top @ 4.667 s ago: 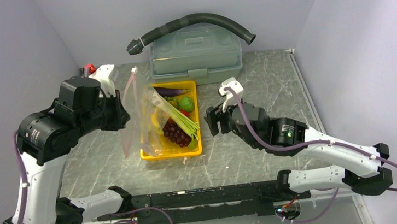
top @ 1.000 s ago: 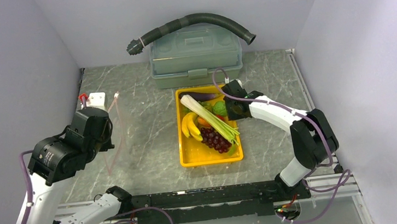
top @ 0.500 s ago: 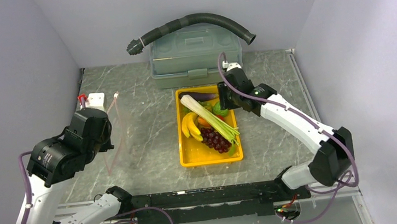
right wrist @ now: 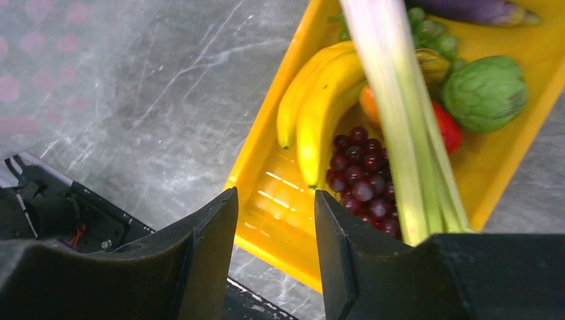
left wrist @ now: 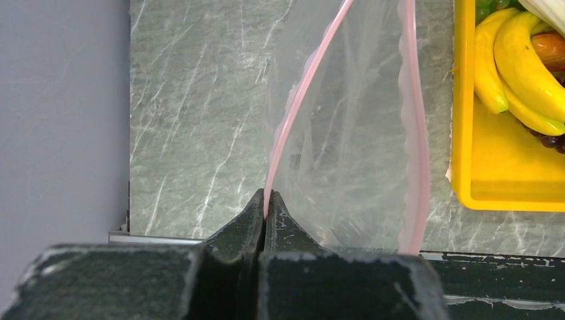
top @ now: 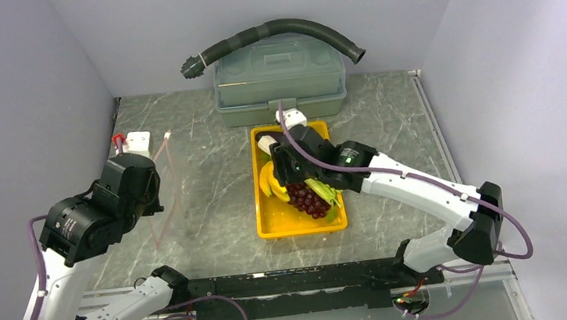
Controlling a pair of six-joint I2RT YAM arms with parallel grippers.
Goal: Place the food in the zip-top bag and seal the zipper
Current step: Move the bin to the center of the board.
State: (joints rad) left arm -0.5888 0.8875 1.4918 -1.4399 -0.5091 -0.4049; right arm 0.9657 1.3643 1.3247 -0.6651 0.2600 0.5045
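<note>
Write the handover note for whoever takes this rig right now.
Left pincer: shut on the zip-top bag at its zipper, holding the mouth open left of the yellow tray.
Right pincer: open, empty, above the bananas.
Food: bananas, leek, grapes and the rest all lie in the tray.
Done: bag held open.
Left to do: load every piece, then seal the zipper.

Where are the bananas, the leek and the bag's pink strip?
bananas (right wrist: pixel 316 127), right wrist view, middle of the bunch.
leek (right wrist: pixel 393 100), right wrist view, pale stalk.
pink strip (left wrist: pixel 413 120), left wrist view, right-hand band, partway along.
</note>
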